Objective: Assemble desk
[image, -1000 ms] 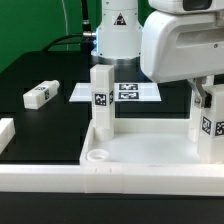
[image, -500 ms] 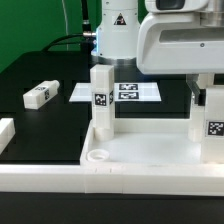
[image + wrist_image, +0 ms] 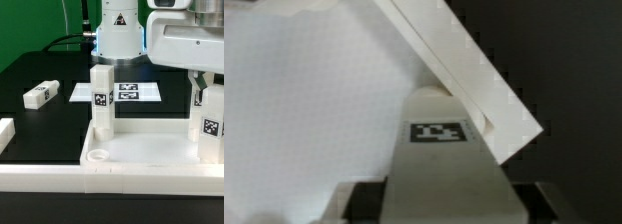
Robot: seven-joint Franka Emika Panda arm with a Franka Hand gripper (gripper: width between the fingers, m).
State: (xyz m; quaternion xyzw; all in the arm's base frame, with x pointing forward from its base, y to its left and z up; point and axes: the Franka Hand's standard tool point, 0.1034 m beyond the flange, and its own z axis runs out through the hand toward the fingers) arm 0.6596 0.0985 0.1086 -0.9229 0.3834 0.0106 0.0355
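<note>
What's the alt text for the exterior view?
The end effector grips a square white post leg with a black-and-white tag standing at the exterior view's right of a white plastic rimmed tray-like desk top. A second tagged leg stands upright toward the exterior view's left; a third leg lies loose on the black table.

The desk top (image 3: 140,150) is white plastic, smooth with a soft sheen. The upright leg at the exterior view's left (image 3: 101,80), the leg at the exterior view's right (image 3: 210,110) and the loose leg (image 3: 40,95) share that finish. Their square tags (image 3: 101,99) look like matt black-and-white print. The table (image 3: 45,128) is black and matt. The marker board (image 3: 150,91) is flat, matt white. The front rail (image 3: 110,183) is smooth white plastic. The arm's casing (image 3: 185,45) is glossy white plastic.
</note>
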